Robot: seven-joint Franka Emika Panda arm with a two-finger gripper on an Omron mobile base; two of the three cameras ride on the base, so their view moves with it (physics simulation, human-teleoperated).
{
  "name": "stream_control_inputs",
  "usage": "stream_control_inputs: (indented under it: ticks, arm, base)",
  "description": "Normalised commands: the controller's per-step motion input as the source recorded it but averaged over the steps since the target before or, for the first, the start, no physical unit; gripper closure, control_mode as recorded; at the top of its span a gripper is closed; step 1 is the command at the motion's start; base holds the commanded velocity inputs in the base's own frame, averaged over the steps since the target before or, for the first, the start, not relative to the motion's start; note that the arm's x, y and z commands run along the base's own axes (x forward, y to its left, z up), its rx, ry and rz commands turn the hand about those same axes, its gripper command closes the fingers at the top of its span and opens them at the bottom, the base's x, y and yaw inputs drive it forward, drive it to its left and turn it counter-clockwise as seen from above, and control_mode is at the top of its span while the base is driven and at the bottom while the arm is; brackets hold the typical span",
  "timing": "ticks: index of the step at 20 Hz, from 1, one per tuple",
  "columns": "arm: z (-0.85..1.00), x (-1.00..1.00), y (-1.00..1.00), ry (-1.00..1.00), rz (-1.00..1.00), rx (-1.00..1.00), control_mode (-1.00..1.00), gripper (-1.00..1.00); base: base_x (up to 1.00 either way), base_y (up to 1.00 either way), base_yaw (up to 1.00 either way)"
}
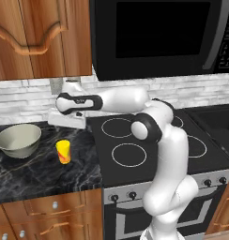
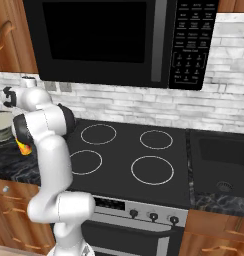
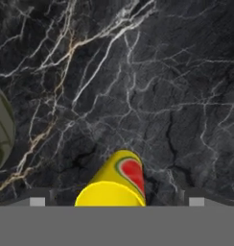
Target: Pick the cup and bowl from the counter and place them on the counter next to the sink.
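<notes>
The small yellow cup (image 1: 63,151) with its orange-red mark stands upright on the black marble counter (image 1: 41,176), just right of the wide grey-beige bowl (image 1: 19,139). My gripper (image 1: 66,123) hangs above the counter, behind and above the cup, pointing down. In the hand view the cup (image 3: 116,185) sits at the bottom edge between my two widely spread fingertips (image 3: 37,202), well below them and untouched. The gripper (image 3: 116,202) is open and holds nothing. The bowl's rim (image 3: 1,129) shows at that view's left edge. From the right base view my arm hides part of the cup (image 2: 24,148), and the picture's left edge cuts off the bowl (image 2: 0,127).
A black glass stovetop (image 1: 135,140) with white rings lies right of the counter, under a black microwave (image 2: 109,40). The black sink (image 2: 219,155) is beyond the stove on the right. A brick backsplash and wooden wall cabinets (image 1: 36,37) close off the back.
</notes>
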Motion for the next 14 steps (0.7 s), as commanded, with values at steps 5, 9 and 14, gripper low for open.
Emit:
stream_control_inputs:
  ticks: [5, 9, 14]
  arm:
    - [0.02, -0.30, -0.10, 0.00, 0.00, 0.02, -1.00, -1.00]
    - [-0.15, -0.17, 0.00, 0.00, 0.00, 0.00, -1.00, -1.00]
    - [-0.13, -0.02, 0.00, 0.00, -0.01, -0.01, -1.00, -1.00]
  base:
    - [0.00, 0.00, 0.00]
    - [0.00, 0.00, 0.00]
    - [0.00, 0.00, 0.00]
